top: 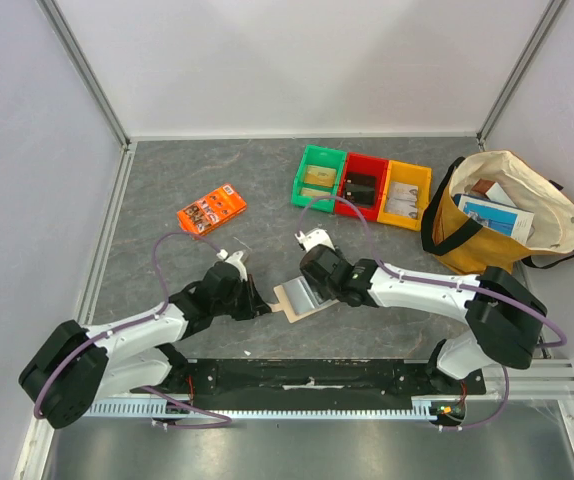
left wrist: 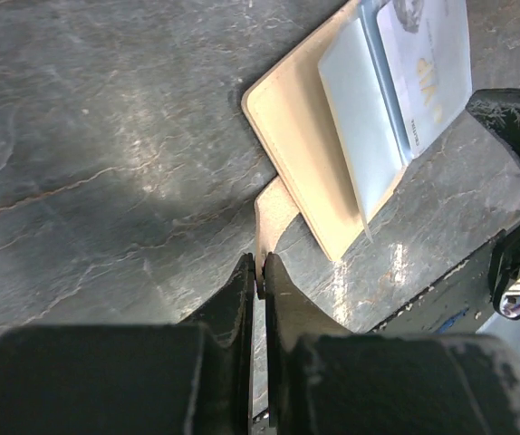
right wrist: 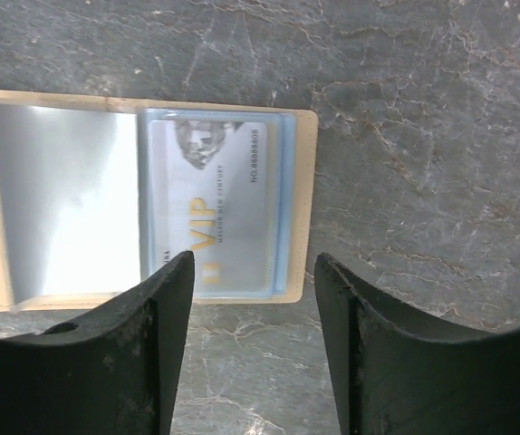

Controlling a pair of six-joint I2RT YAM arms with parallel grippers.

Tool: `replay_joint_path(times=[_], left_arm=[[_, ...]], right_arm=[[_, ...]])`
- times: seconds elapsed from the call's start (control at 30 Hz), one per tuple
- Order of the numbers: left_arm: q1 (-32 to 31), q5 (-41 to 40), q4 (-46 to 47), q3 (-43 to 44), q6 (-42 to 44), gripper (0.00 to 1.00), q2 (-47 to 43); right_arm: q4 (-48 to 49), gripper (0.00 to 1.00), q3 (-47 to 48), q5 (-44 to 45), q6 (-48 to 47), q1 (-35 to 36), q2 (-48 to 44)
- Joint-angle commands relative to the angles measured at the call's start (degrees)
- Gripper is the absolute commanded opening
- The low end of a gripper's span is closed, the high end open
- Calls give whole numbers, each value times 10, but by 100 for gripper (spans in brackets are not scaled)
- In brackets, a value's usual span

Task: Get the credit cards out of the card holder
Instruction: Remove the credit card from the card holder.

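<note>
The beige card holder [top: 295, 299] lies open on the grey table between the two arms. My left gripper [left wrist: 260, 272] is shut on the card holder's little tab [left wrist: 274, 213]. In the left wrist view the holder [left wrist: 296, 145] shows clear sleeves with pale cards [left wrist: 423, 72]. In the right wrist view the holder [right wrist: 307, 181] shows a silvery sleeve on the left and a pale blue VIP credit card [right wrist: 219, 208] in a sleeve on the right. My right gripper [right wrist: 253, 272] is open and empty, just above the card's near edge.
An orange flat packet [top: 211, 209] lies at the back left. Green [top: 319, 178], red [top: 364, 185] and yellow [top: 405, 194] bins stand at the back. A yellow and cream tote bag [top: 497, 215] with papers stands at the right.
</note>
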Motion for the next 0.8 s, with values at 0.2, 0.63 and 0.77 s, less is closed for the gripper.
replay_joint_path(times=[0.2,0.63,0.77], left_arm=[[0,-116,-113,65,36,59,-65],[-13,20,4,165,-4,67,21],[-29,29,73,162,-38,67,88]], right_arm=[[145,45,-76,-215,-9,-98,-52],[260,22,-129,-362,3,-197,-33],[280,19,-149,-403,13,-216,-14]])
